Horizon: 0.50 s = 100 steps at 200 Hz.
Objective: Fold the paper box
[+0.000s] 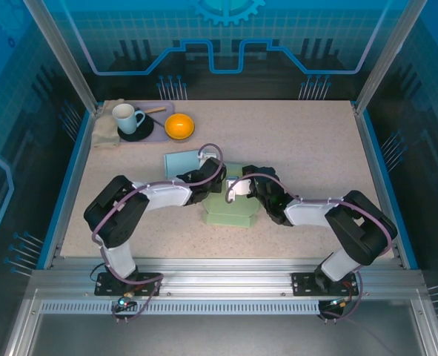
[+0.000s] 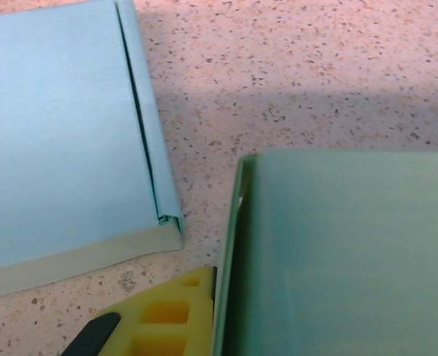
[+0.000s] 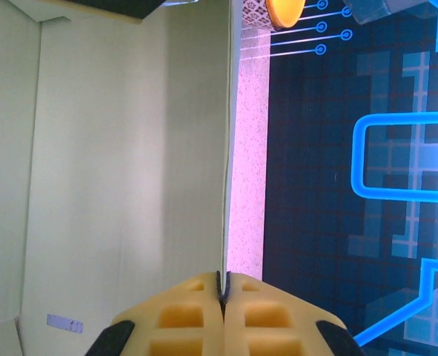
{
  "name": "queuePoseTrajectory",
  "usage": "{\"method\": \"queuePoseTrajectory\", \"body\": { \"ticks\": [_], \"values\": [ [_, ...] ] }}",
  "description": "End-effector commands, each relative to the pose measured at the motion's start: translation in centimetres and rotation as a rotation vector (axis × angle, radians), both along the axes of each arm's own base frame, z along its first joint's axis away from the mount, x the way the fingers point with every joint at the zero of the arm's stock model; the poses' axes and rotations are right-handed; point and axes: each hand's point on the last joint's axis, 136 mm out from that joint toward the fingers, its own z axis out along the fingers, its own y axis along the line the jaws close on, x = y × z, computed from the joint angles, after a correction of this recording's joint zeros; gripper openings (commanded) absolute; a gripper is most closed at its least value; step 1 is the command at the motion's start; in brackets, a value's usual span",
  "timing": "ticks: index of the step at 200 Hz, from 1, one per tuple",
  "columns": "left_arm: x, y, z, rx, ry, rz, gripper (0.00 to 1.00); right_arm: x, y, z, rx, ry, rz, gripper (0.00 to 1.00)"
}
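The speckled tabletop [image 1: 300,141] sits inside an enclosure with blue-lit patterned walls [image 1: 226,44]. The pale green paper box [image 1: 230,211] stands between the two pincers. The right pincer [image 3: 222,285] has its yellow pads pressed together on the thin edge of a box panel. One yellow finger [image 2: 170,315] of the left pincer [image 1: 210,176] lies just beside a box wall; that pincer is nearly shut. A flat light blue carton [image 2: 63,133] lies just beyond the left pincer. Well beyond that, a purple tray [image 1: 163,109] carries a white mug [image 1: 126,117] on a black saucer [image 1: 143,133], with an orange bowl [image 1: 179,126] beside the tray.
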Motion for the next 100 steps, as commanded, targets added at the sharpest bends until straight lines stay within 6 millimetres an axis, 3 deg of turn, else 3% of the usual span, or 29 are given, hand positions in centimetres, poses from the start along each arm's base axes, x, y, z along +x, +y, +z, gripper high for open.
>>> {"method": "queuePoseTrajectory", "body": {
  "ticks": [1,20,63,100],
  "values": [
    [-1.4,8.9,-2.7,0.235,0.071,0.292,0.09,0.3,-2.6,-1.5,-0.034,0.050,-0.113,0.00],
    [-1.0,7.8,-2.8,0.205,0.079,0.245,0.09,0.1,-2.4,-0.8,0.020,0.059,-0.113,0.02],
    [-0.5,5.4,-2.3,0.167,0.021,0.118,0.08,-1.1,-1.5,2.5,0.210,0.157,-0.078,0.20],
    [-0.5,3.7,-2.3,0.136,-0.020,0.007,0.07,-4.1,-1.2,4.8,0.342,0.332,-0.007,0.30]
  ]
}}
